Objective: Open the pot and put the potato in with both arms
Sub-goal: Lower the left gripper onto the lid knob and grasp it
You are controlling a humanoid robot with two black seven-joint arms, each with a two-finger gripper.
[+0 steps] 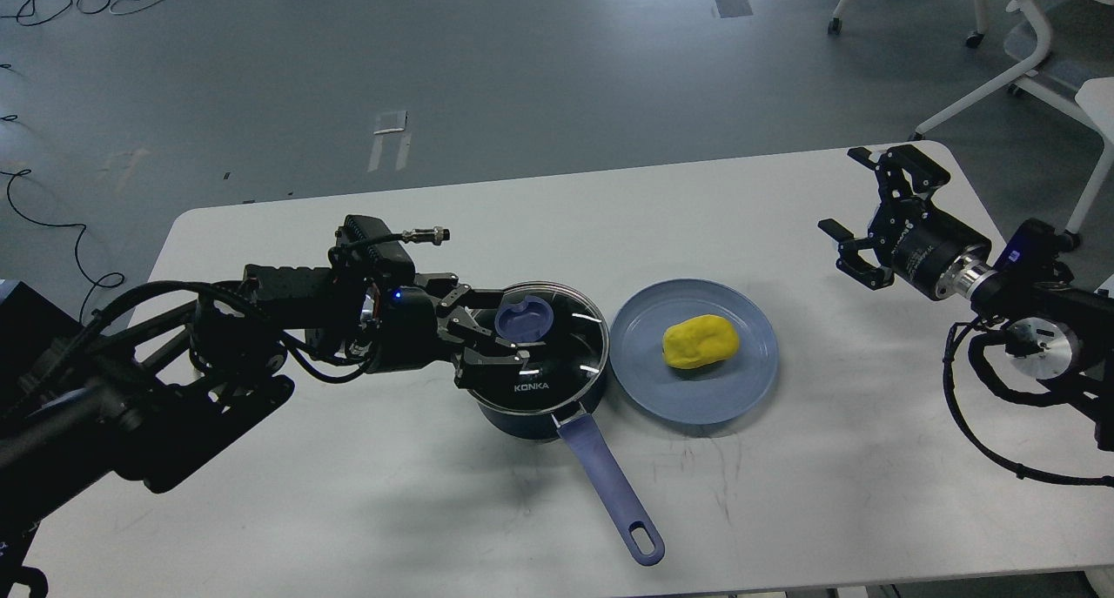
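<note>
1 pot (533,380), 1 lid (557,341), 1 potato (700,341), 1 plate (696,402)
</note>
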